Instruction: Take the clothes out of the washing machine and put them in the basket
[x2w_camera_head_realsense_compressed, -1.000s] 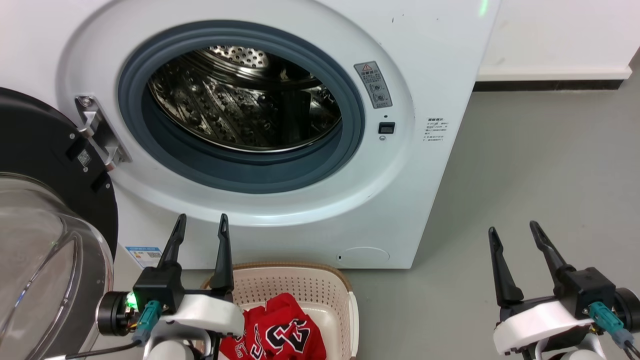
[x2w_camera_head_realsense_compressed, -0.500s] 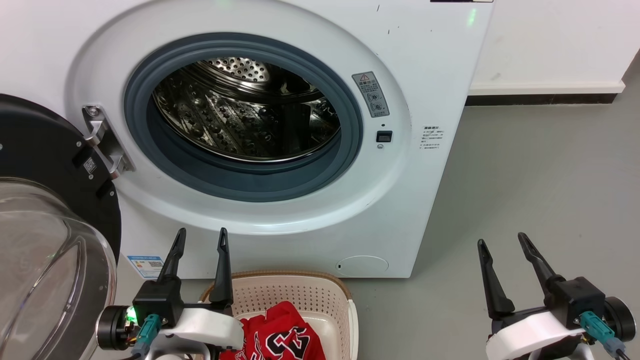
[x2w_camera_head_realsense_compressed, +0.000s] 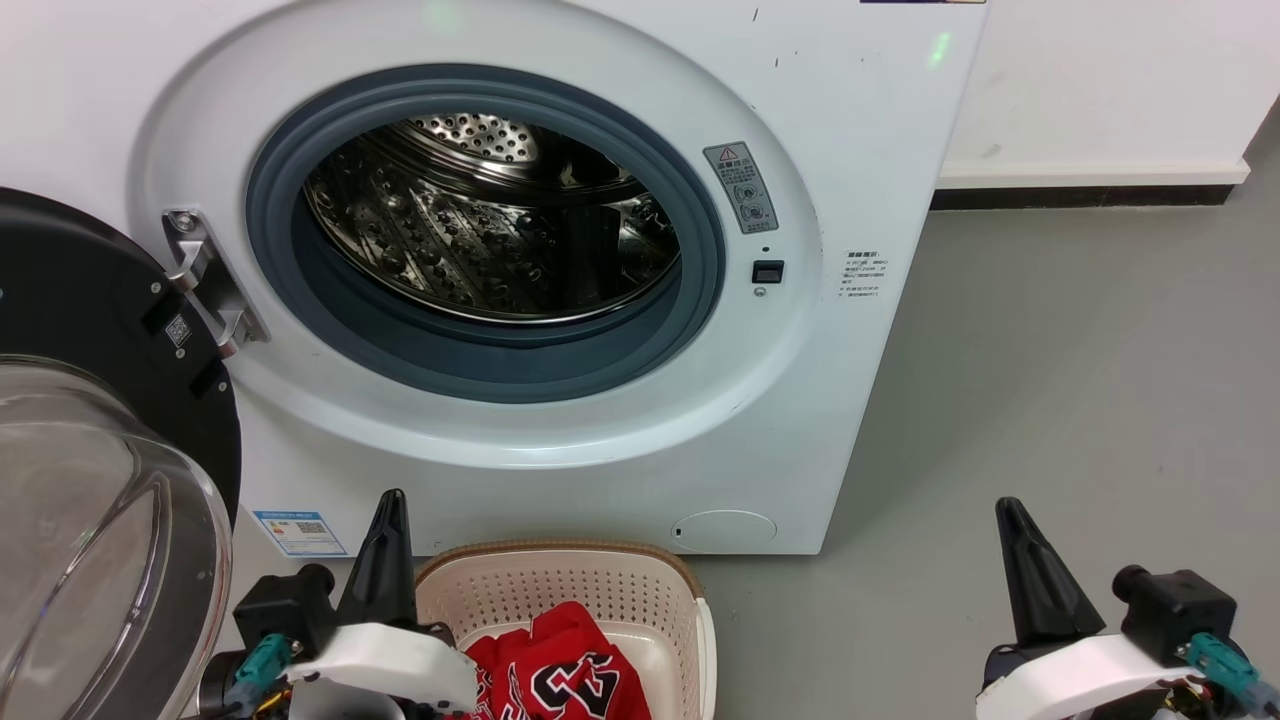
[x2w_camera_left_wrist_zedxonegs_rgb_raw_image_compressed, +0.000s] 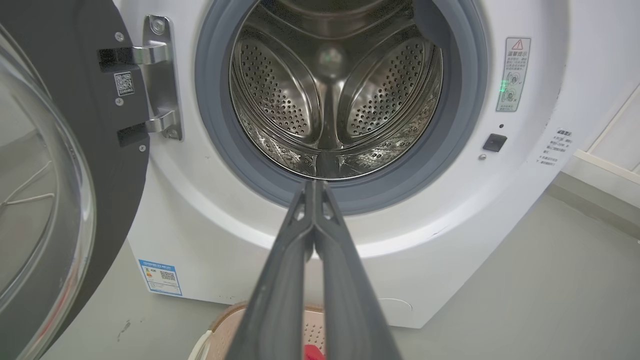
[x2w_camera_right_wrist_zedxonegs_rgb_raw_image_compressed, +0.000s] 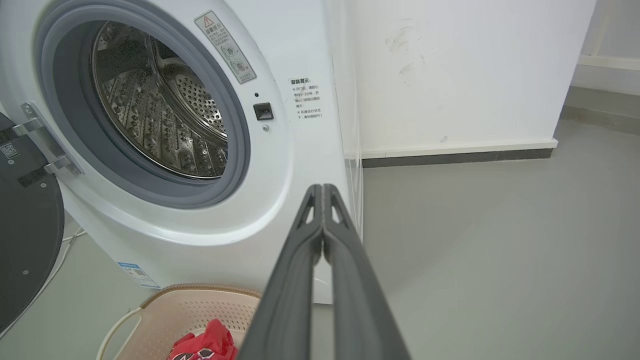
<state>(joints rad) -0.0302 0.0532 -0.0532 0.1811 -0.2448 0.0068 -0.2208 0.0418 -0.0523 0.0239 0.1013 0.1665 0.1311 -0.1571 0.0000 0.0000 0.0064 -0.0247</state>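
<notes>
Since the head camera looks forward and down, the white washing machine (x2w_camera_head_realsense_compressed: 830, 400) faces the viewer. Its black-framed glass door (x2w_camera_head_realsense_compressed: 90, 480) stands wide open on the robot's left, which leaves the round porthole free to reach through. Inside the grey seal (x2w_camera_head_realsense_compressed: 480, 375), the perforated steel drum (x2w_camera_head_realsense_compressed: 490, 230) shows bare metal, with no red fabric visible. The cream basket (x2w_camera_head_realsense_compressed: 560, 585) sits on the floor right in front of the machine, below the porthole, probably so a garment needs only a short drop. The red clothes (x2w_camera_head_realsense_compressed: 555, 675), with white trim and a black-and-white numeral, lie bunched inside it. The left gripper (x2w_camera_head_realsense_compressed: 392, 502) sits low beside the basket's left edge, and the right gripper (x2w_camera_head_realsense_compressed: 1005, 508) sits low over the grey floor (x2w_camera_head_realsense_compressed: 1080, 380), well apart from the basket. In the left wrist view, that gripper's two dark fingers are pressed together with nothing between them. They point at the lower rim of the porthole, and the drum beyond looks empty. In the right wrist view, the fingers are likewise pressed together and empty, aimed at the machine's right front corner, with a white wall (x2w_camera_right_wrist_zedxonegs_rgb_raw_image_compressed: 450, 75) behind. Both arms sit low and carry nothing, so this looks like a rest pose, and the unloading appears to be done.
</notes>
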